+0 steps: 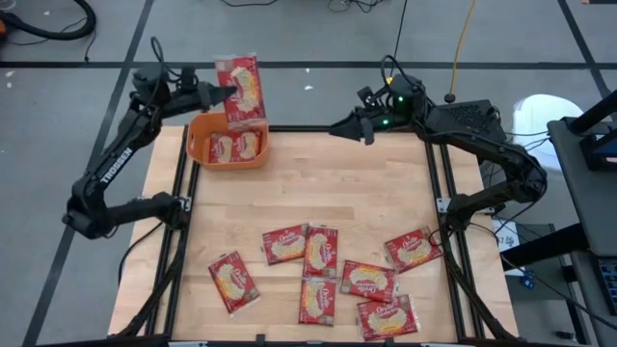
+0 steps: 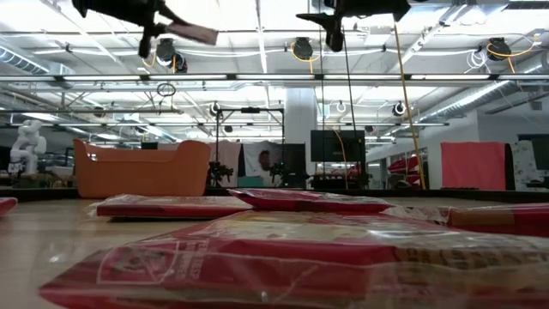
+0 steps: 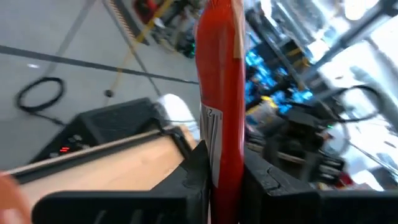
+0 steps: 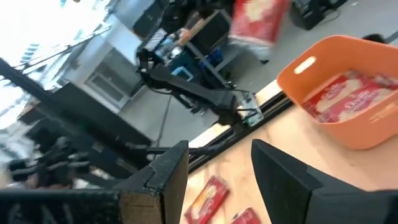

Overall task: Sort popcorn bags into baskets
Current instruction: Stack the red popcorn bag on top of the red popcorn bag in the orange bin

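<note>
My left gripper is shut on a red popcorn bag and carries it in the air over the far rim of the orange basket, which stands at the table's far left. The basket holds popcorn bags. Several more bags lie flat on the near half of the table. My right gripper hovers open and empty over the table's far edge, right of the basket; its wrist view shows nothing between the fingers. My left gripper pinches the bag between its two fingers at the edge nearest the arm. The fingers come roughly level from the table's left side. The bag juts out beyond the fingertips, lifted clear, its printed face slanting up toward the near side.
Black frame rails run along the table's left and right sides. The far half of the wooden top lies bare between the basket and the right rail. Bags close to the low camera fill that view's foreground.
</note>
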Robot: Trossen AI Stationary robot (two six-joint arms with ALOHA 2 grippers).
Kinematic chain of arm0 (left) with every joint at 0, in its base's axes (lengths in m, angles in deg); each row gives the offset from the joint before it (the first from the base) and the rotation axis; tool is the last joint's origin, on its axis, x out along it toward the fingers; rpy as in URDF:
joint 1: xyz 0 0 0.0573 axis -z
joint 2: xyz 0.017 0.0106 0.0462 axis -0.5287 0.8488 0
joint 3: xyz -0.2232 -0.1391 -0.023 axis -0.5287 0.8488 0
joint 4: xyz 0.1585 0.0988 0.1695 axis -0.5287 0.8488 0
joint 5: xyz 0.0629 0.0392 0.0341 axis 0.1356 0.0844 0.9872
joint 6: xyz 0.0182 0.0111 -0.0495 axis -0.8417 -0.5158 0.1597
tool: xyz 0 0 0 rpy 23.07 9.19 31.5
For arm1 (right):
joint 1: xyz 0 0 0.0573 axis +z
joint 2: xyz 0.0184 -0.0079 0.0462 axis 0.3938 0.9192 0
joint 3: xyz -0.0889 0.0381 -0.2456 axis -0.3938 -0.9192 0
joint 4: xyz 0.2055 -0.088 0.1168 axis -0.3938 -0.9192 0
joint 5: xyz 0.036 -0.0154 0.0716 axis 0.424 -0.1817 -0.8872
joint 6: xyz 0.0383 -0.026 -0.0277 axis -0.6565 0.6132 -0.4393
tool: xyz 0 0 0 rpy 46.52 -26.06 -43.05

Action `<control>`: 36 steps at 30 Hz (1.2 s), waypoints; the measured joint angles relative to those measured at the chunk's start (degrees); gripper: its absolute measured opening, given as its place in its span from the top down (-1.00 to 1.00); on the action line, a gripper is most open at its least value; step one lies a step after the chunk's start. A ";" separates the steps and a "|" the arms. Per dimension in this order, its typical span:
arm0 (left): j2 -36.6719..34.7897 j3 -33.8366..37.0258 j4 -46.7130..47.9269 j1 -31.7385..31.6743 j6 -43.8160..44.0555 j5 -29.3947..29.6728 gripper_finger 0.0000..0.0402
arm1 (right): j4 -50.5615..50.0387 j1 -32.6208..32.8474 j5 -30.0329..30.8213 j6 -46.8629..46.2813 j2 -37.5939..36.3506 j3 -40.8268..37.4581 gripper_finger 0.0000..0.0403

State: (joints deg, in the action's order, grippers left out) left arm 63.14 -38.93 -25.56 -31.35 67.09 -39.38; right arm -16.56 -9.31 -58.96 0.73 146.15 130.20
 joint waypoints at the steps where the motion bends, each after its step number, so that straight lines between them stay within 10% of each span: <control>1: -0.02 0.00 1.55 -0.98 -0.81 -0.02 0.72 | -0.15 -0.23 -1.03 0.02 -0.04 0.00 0.17; 10: 0.20 -1.44 6.99 -5.20 0.97 -0.99 0.80 | -2.78 -1.74 -5.68 2.16 -0.06 -0.02 0.17; 19: 8.84 -21.37 8.39 -3.35 -0.25 -0.48 0.78 | -3.41 -2.42 -7.06 3.21 -0.04 -0.02 0.17; 29: 21.69 -39.50 38.39 -9.30 -18.64 -3.23 0.78 | -3.39 -2.42 -6.59 2.80 -0.02 -0.02 0.17; 36: 21.73 -39.33 59.36 -9.34 -34.38 11.28 0.78 | -3.17 -2.40 -3.55 0.09 0.00 -0.02 0.17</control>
State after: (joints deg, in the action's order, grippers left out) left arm 84.87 -78.26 33.80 -40.69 32.71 -28.09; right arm -19.73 -11.70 -62.51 0.82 146.15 130.18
